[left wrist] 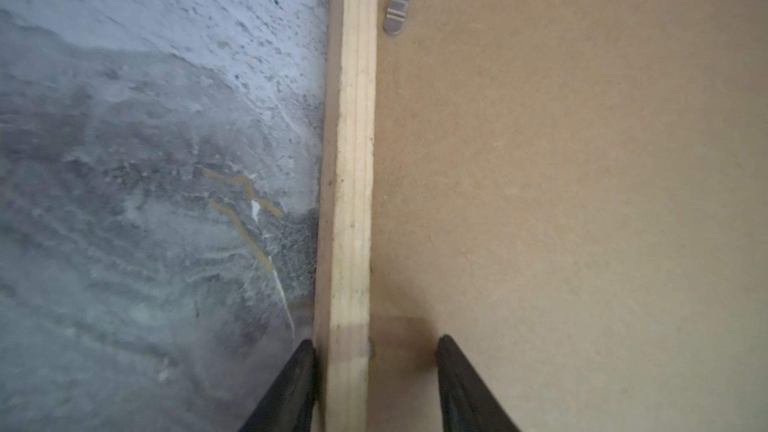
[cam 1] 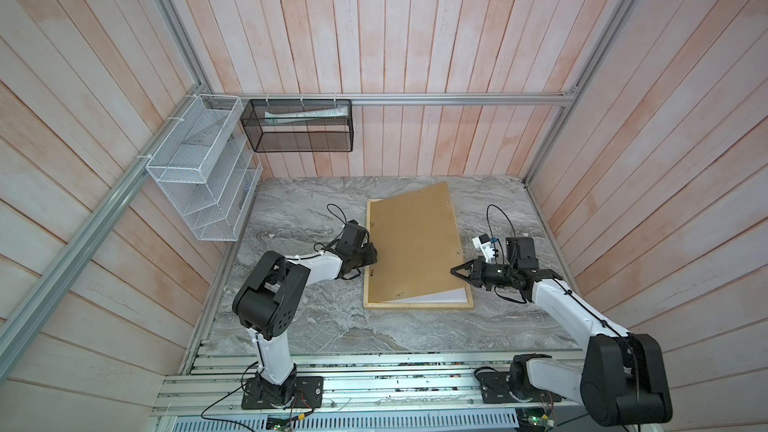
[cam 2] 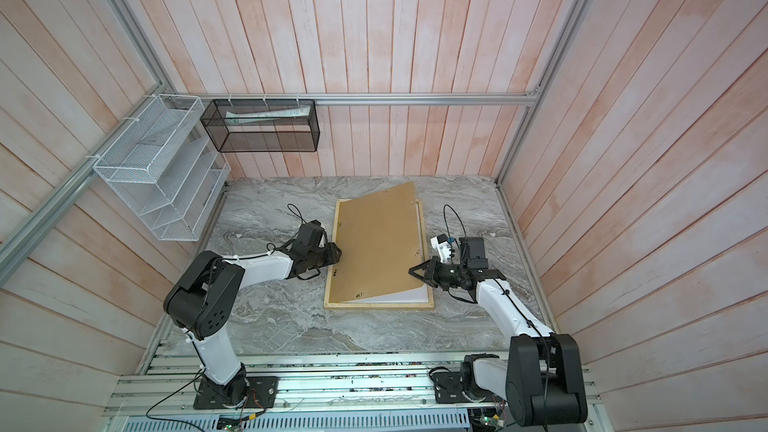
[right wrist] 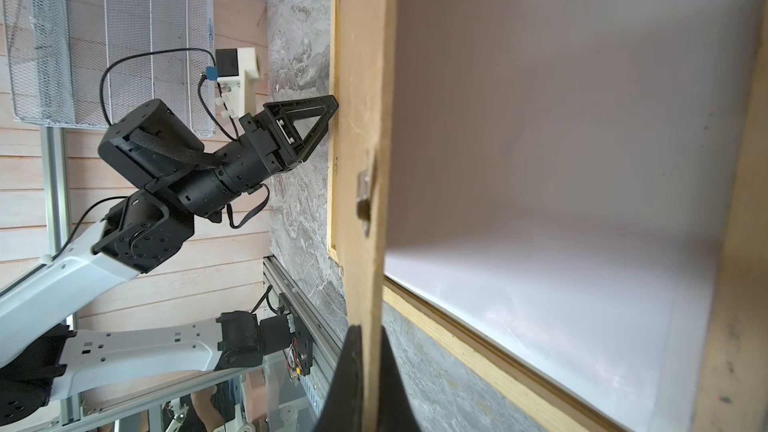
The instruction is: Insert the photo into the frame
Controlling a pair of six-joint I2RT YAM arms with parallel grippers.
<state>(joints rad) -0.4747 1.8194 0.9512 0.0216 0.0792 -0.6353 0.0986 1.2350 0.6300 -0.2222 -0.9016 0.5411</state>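
The frame (cam 1: 417, 306) lies flat mid-scene, long axis near-to-far, with a white sheet (cam 1: 444, 297), perhaps the photo, inside; the right gripper (cam 1: 454, 271) pinches the raised right edge of the skewed backing board (cam 1: 411, 243), while the left gripper (cam 1: 373, 258) straddles the left rail, jaws apart.

Top views overlook everything; wrist views hug the frame (left wrist: 349, 160).

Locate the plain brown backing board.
In both top views the brown backing board lies askew over the pale wooden frame, mid-table, right gripper pinching its right edge.
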